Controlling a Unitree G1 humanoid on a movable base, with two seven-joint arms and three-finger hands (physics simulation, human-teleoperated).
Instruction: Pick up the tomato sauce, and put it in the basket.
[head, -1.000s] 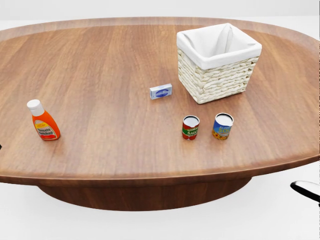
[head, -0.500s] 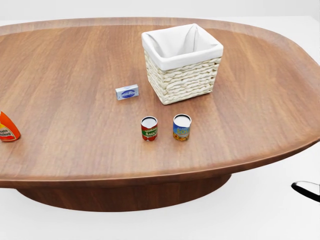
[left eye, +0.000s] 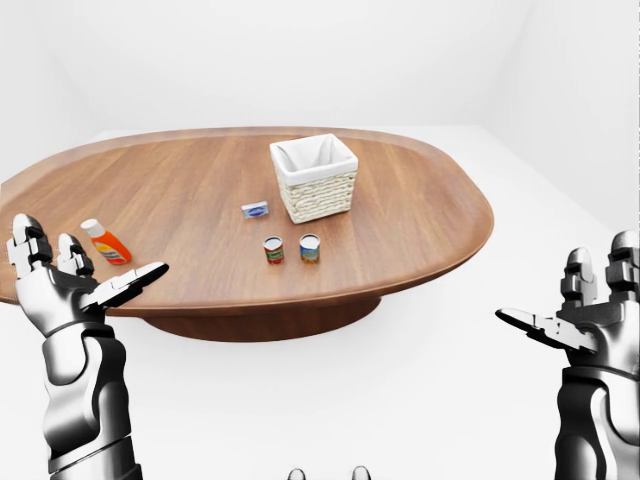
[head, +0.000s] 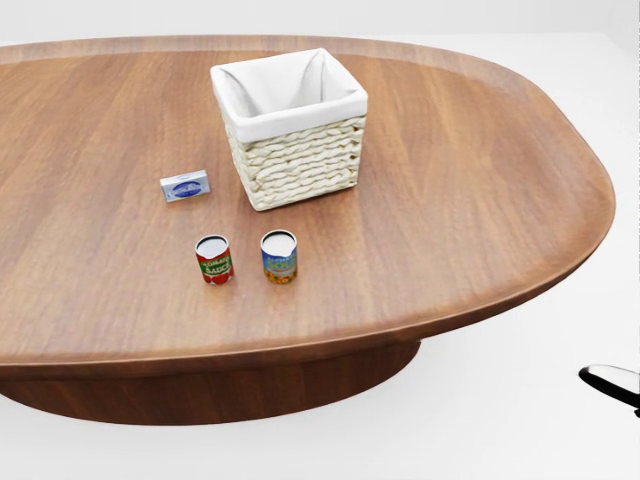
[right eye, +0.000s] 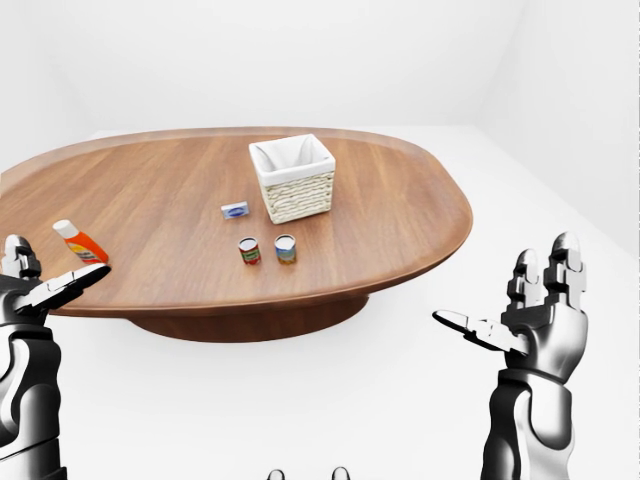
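The tomato sauce can (head: 213, 260), red with a green label, stands upright on the wooden table (head: 460, 200), left of a blue-labelled can (head: 279, 256). The wicker basket (head: 300, 165) with a white liner stands just above both cans in the head view. My left hand (left eye: 92, 276) is open and empty, held off the table's near left edge. My right hand (right eye: 512, 308) is open and empty, well right of the table and far from the can. A black sliver of it shows at the head view's right edge (head: 610, 384).
A small blue box (head: 186, 186) lies left of the basket. An orange ketchup bottle (left eye: 105, 241) stands near the table's left edge, close to my left hand. White floor surrounds the table.
The camera has moved right, so the whole head view has shifted left. The ketchup bottle has left that view. The things on the table keep their places relative to each other.
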